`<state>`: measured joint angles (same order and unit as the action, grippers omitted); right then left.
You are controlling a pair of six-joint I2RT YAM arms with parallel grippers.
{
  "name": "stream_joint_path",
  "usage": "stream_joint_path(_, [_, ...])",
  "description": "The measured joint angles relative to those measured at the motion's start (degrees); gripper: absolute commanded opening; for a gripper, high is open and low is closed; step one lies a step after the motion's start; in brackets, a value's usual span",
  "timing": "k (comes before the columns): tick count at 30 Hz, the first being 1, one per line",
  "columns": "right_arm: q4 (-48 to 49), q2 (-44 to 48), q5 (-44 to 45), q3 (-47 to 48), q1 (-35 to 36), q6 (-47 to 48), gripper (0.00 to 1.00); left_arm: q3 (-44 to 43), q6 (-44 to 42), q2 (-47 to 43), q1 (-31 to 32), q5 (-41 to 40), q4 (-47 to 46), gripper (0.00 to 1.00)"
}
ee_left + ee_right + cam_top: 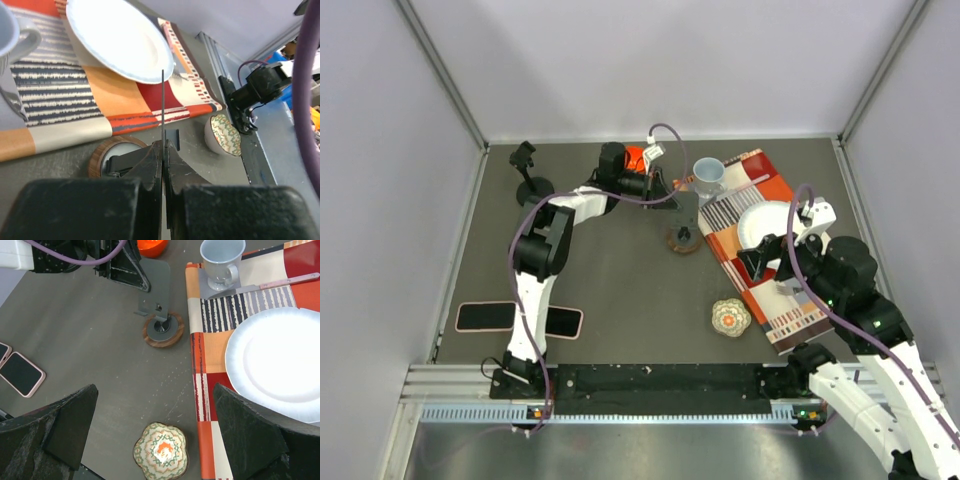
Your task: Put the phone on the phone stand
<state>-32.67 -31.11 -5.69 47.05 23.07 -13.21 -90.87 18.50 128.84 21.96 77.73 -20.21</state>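
The phone stand has a round wooden base and a thin grey metal plate. It stands mid-table beside the placemat. My left gripper is shut on the top of that plate, which shows edge-on between its jaws. Two phones with pink cases lie flat at the near left: one and another, also seen in the right wrist view. My right gripper hangs open and empty above the table, over the placemat, behind a small patterned bowl.
A striped orange placemat on the right carries a white plate, a grey mug and a pink-handled knife. An orange object sits behind the left wrist. A black stand is at the back left.
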Motion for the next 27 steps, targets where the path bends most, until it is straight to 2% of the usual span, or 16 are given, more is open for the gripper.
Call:
stream_joint_path(5, [-0.09,0.70,0.00,0.02,0.00,0.15,0.99,0.02,16.00,2.97,-0.13,2.21,-19.37,0.00])
stream_joint_path(8, [-0.17,0.92,0.00,0.33,0.00,0.13,0.99,0.04,18.32,3.48,-0.17,2.62,-21.35,0.00])
stream_joint_path(10, [-0.20,0.96,-0.04,0.35,0.00,0.15,0.99,0.04,14.36,3.19,-0.22,2.21,-18.10,0.00])
stream_joint_path(14, [-0.28,1.01,-0.02,0.35,0.00,0.13,0.99,-1.20,-4.66,1.77,-0.20,-2.86,2.89,0.00])
stream_joint_path(16, [-0.31,1.01,-0.02,0.35,0.00,0.13,0.99,-1.62,-10.23,1.29,-0.55,-3.45,8.87,0.00])
stream_joint_path(19, [-0.39,1.01,-0.02,0.35,0.00,0.13,0.99,-2.03,-15.06,0.35,-0.85,-4.17,13.84,0.00])
stream_joint_path(27, [-0.44,1.03,-0.02,0.35,0.00,0.13,0.99,-4.02,-19.63,0.02,-1.36,-4.24,20.13,0.00])
